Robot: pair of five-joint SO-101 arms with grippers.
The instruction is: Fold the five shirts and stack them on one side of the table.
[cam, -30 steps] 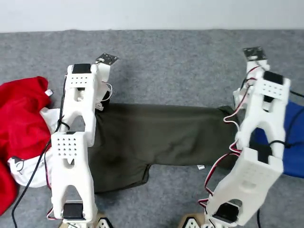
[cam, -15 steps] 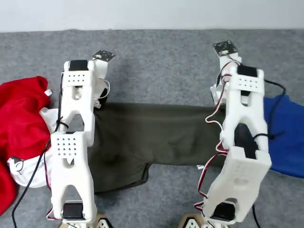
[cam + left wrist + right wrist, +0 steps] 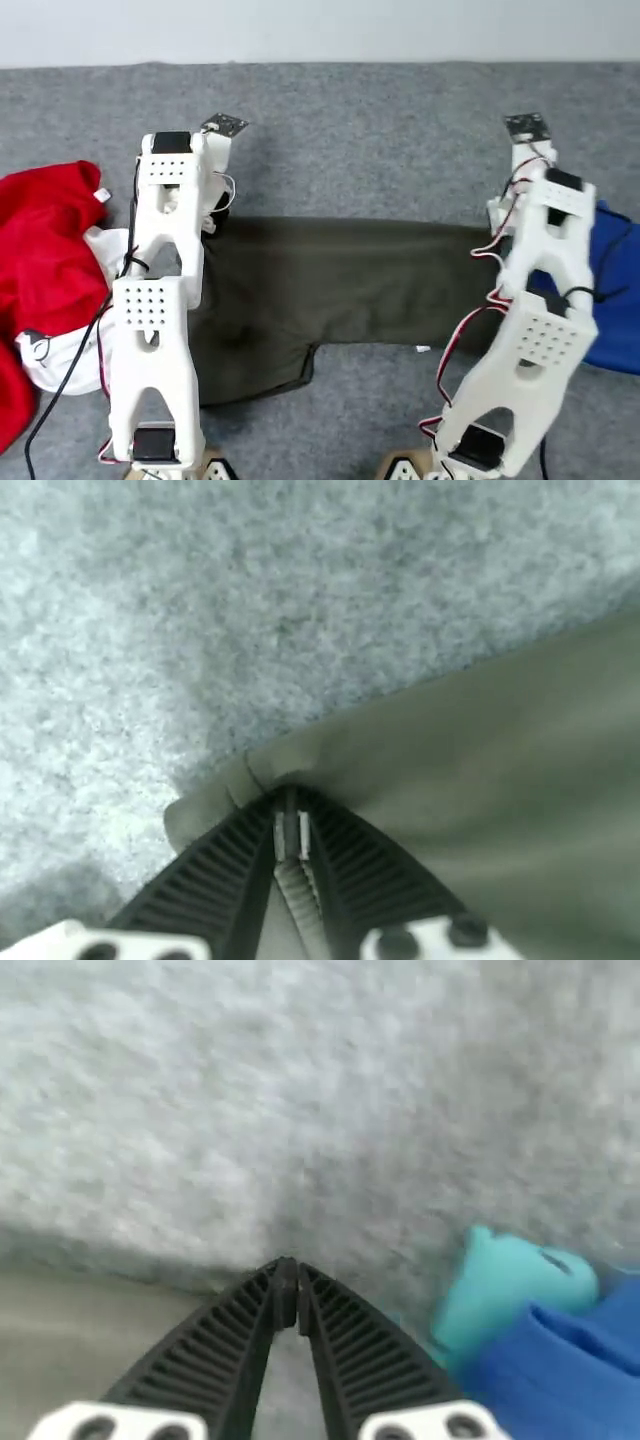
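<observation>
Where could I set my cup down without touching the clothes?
Widest bare table: the far strip between the olive shirt and the wall. A smaller patch lies between the arm bases, under its hem. Crowded: red shirt and white shirt at one end, blue shirt at the other.

Two arms [image 3: 150,330] [image 3: 535,335], four shirts (olive [image 3: 350,280], red [image 3: 40,240], white [image 3: 70,355], blue [image 3: 620,300]), one teal cloth [image 3: 500,1280].

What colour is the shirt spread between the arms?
The shirt is dark olive, clearest in the high view.
</observation>
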